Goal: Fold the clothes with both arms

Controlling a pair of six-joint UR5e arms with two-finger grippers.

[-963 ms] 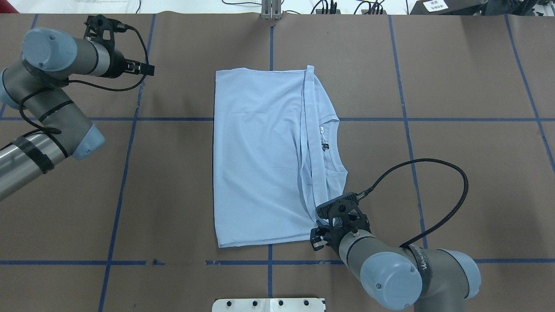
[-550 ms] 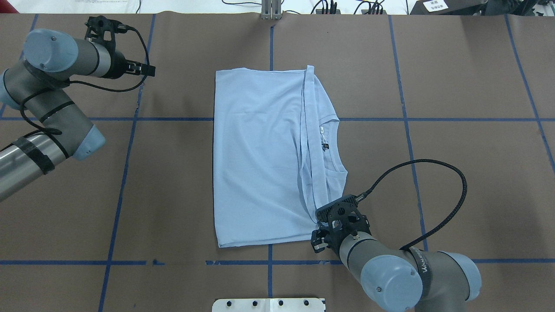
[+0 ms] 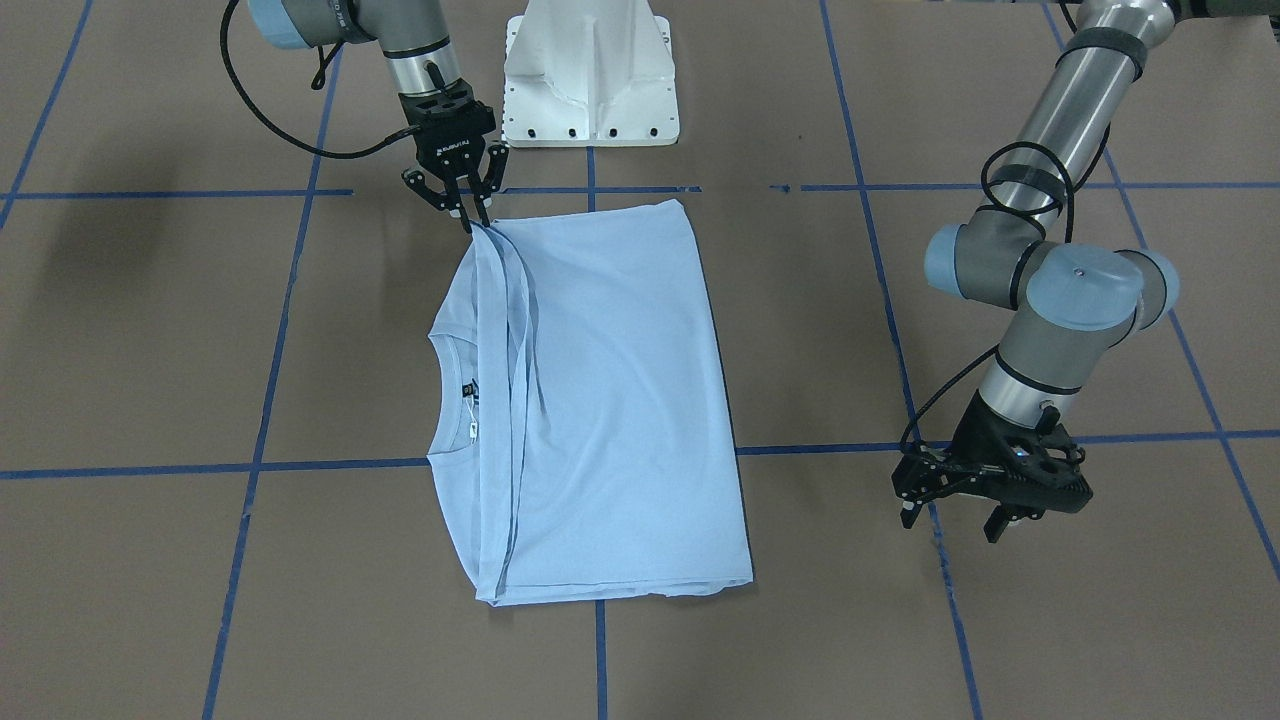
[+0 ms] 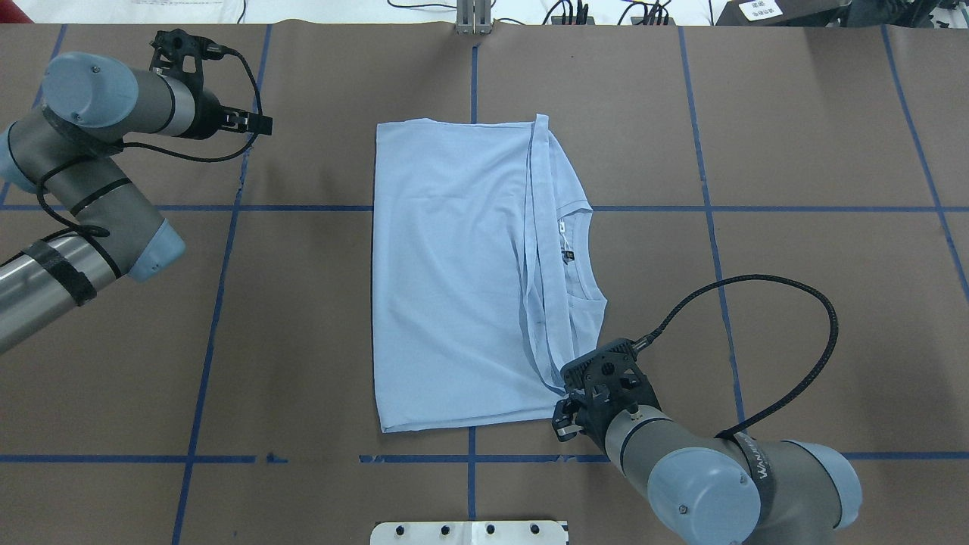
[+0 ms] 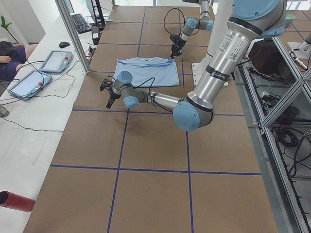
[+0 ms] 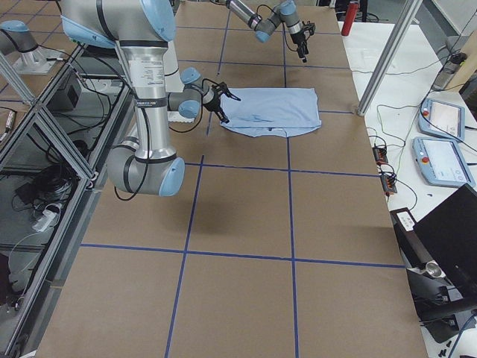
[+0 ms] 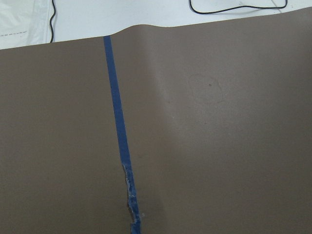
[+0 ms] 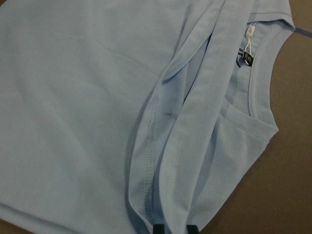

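The front-facing view shows what the overhead view hides: right gripper (image 3: 468, 218) closing on the T-shirt (image 3: 610, 400) at its corner hem, left gripper (image 3: 952, 524) spread, well apart from it

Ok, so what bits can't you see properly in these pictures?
- Right gripper grip: its fingertips are cut off by the right wrist view's bottom edge, covered by its own wrist in the overhead view, and tiny in the front-facing view. Whether it pinches the shirt is unclear.
- T-shirt lower layers: hidden beneath the folded top layer in every view.
- Neck label writing: too small and blurred everywhere.
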